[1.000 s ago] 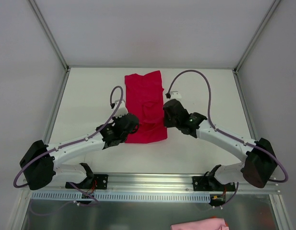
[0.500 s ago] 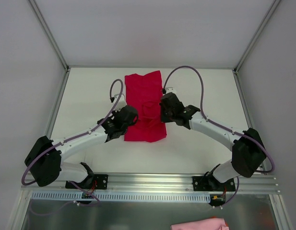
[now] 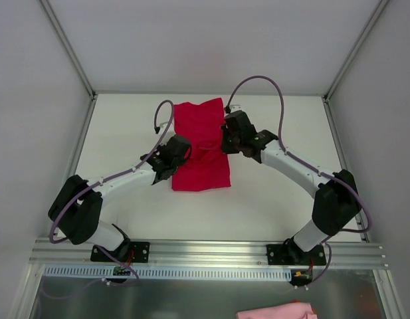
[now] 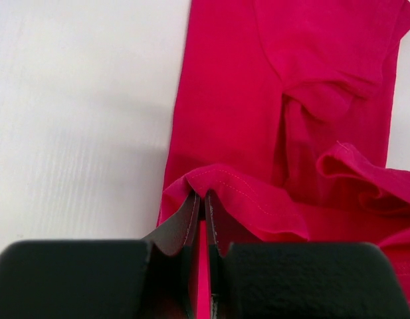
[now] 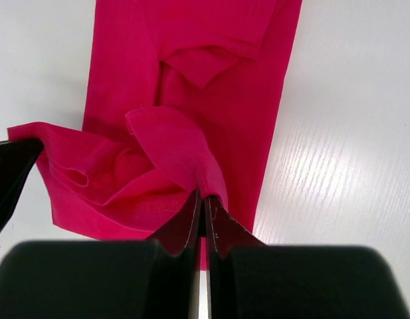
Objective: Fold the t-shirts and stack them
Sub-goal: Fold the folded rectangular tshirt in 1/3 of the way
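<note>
Currently both of my grippers are clamped shut on the t-shirt [image 3: 203, 126]. The left gripper [image 4: 199, 198] pinches a stitched hem at the shirt's left side. The right gripper [image 5: 201, 198] pinches a raised flap at its right side. The shirt lies as a long narrow strip on the worktop [image 3: 125, 139], midway between the left and right edges, with its far end close to the far edge. Its near end is lifted and bunched between my two grips.

Assessment: the step in hand appears to be folding the near end over onto the far end. To do it well, I should carry both grips level and at an equal pace toward the far edge. Enough tension across the hem is needed to take out the sag in the middle. The hem should land square on the far end with the side edges matched, and I should release only once the cloth rests flat.

Views compared: the top view alone shows the whole strip and a pale pink cloth [image 3: 274, 311] beyond the near rail [image 3: 211, 249], but my wrists hide the fingertips there. The left wrist view shows the hem stitching between the jaws. The right wrist view shows the slack pocket of cloth hanging between the grips.
</note>
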Action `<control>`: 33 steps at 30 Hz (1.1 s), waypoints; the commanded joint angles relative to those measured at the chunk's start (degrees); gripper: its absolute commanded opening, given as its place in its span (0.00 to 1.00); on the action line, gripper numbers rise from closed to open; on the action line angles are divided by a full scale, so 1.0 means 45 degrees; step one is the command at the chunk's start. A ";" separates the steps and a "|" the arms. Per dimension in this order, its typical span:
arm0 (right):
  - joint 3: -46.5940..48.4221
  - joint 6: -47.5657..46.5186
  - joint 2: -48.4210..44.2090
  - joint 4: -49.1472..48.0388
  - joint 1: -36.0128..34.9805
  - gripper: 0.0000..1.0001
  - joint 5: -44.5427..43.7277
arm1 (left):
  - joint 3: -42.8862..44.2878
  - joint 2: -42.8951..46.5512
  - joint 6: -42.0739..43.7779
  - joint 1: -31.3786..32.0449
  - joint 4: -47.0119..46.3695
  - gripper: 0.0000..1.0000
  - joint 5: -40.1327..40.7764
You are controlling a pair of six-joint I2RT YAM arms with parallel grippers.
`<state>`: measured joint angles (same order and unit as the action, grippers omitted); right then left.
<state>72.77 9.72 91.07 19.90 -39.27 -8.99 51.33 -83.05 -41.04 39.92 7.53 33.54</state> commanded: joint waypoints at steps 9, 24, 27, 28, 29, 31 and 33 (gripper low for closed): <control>0.1738 -0.0675 0.1110 0.0441 0.0561 0.01 0.0709 | 0.1678 -0.1270 0.0877 -0.0805 -0.0463 0.00 -0.0558; 0.3296 -0.1552 0.3277 0.0594 0.1304 0.12 0.0714 | 0.2478 -0.2580 0.1248 -0.1293 -0.0619 0.68 -0.0579; 0.4040 -0.2100 0.3669 0.1046 0.1323 0.59 -0.0031 | 0.2947 -0.3029 0.1365 -0.1410 -0.0385 0.99 -0.0403; 0.4159 -0.2468 0.3708 0.1143 0.1304 0.62 -0.0265 | 0.3065 -0.3146 0.1423 -0.1391 -0.0326 0.99 -0.0383; 0.4199 -0.2742 0.3592 0.1183 0.1304 0.64 -0.0422 | 0.3220 -0.3244 0.1482 -0.1410 -0.0326 0.99 -0.0344; 0.4063 -0.2900 0.3261 0.1125 0.1304 0.71 -0.0695 | 0.3203 -0.3167 0.1657 -0.1411 -0.0481 0.99 -0.0324; 0.3927 -0.3135 0.2753 0.1046 0.1323 0.75 -0.0910 | 0.3066 -0.2894 0.1756 -0.1411 -0.0716 0.99 -0.0675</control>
<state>89.03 -0.82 107.74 23.73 -33.41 -9.67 63.88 -97.43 -35.51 34.02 6.13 30.48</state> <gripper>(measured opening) 0.740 0.987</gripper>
